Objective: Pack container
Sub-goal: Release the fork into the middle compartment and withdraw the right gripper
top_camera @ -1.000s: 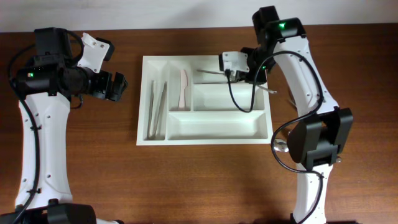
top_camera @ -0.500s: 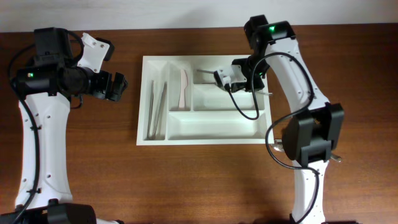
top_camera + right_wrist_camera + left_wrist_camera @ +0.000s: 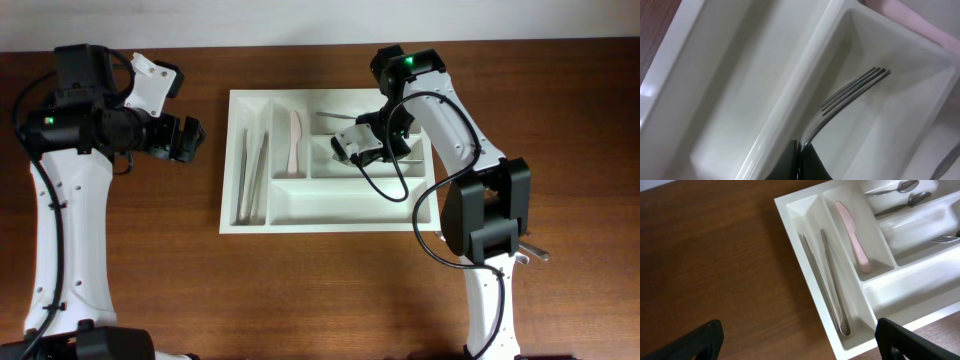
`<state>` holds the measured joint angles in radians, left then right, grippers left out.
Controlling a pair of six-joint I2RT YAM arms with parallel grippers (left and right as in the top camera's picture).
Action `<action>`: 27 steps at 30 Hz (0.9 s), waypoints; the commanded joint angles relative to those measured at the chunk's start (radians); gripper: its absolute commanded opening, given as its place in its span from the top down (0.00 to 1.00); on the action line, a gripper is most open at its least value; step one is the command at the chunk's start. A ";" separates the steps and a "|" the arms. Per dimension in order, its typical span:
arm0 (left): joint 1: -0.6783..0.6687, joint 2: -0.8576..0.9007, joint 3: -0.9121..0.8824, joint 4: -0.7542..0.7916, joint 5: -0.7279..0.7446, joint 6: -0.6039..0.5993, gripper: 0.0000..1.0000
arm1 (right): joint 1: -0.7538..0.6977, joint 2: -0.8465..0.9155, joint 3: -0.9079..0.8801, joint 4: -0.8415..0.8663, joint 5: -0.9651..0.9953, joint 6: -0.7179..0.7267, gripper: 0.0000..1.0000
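right gripper [image 3: 801, 150] clamped on fork [image 3: 852, 90], tines inside middle long compartment of cutlery tray [image 3: 330, 222] | right arm bent over tray | left gripper [image 3: 188, 139] spread wide, empty, left of tray

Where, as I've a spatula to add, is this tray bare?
Free: the long bottom compartment, between the tray's front rim and the middle row. Crowded: the middle compartment, where the right gripper holds a fork; tongs, a pink knife and spoons occupy the rest.
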<state>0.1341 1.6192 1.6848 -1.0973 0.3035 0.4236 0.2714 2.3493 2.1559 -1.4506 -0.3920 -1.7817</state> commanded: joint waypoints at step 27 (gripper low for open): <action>0.000 -0.026 0.004 0.000 0.011 0.013 0.01 | -0.213 -0.210 0.121 0.351 0.297 1.043 0.01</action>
<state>0.1341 1.6192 1.6848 -1.0973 0.3035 0.4236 0.1501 2.1704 2.2639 -1.1049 -0.1593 -1.0191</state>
